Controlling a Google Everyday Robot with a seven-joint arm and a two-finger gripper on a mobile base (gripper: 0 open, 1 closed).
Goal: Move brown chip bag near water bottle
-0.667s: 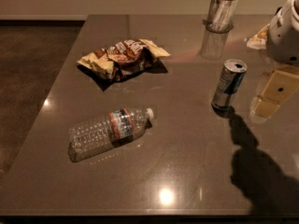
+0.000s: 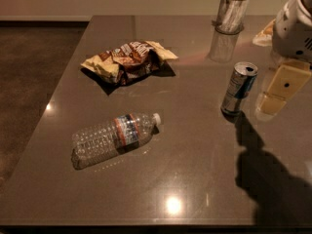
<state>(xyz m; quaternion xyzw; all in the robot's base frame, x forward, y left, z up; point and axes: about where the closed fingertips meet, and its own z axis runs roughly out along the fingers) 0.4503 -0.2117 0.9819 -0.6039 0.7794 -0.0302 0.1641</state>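
The brown chip bag (image 2: pixel 129 60) lies crumpled on the dark table (image 2: pixel 195 189), toward the back left. The water bottle (image 2: pixel 114 138) lies on its side in front of it, cap pointing right, about a bag's width away from it. My gripper (image 2: pixel 280 89) hangs at the right edge of the view, below the white arm housing (image 2: pixel 295 28). It is just right of a drink can and far from both the bag and the bottle. It holds nothing that I can see.
A blue-silver drink can (image 2: pixel 239 88) stands upright right of centre, close to the gripper. A clear glass tumbler (image 2: pixel 229 13) with white contents stands at the back. The pale yellow piece behind the arm is my gripper's other finger. The table's left edge drops to the floor.
My gripper has shifted slightly left, toward the can. The bag, bottle and can have not moved.
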